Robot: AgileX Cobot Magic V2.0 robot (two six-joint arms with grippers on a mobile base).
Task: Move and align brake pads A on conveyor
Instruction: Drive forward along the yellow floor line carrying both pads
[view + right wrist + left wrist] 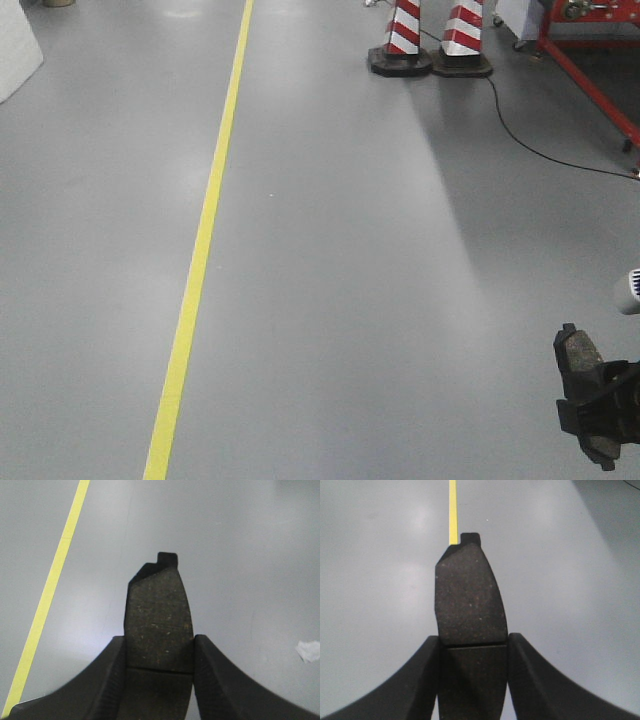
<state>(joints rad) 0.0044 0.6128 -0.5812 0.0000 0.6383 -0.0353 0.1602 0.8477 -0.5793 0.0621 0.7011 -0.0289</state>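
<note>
My left gripper (474, 645) is shut on a dark-grey brake pad (469, 597), which sticks out forward from between the jaws, its groove level with the fingertips. My right gripper (159, 645) is shut on another brake pad (159, 615), held the same way. In the front view the right gripper with its pad (582, 370) shows at the bottom right corner, above the floor. The left gripper is out of the front view. The conveyor and the other pads are out of view.
Grey floor (350, 280) fills the views, with a yellow line (200, 250) running away from me. Two red-white striped cones (430, 40) and a red frame (590, 60) stand far right. A black cable (530, 150) lies on the floor. A white scrap (309, 650) lies right.
</note>
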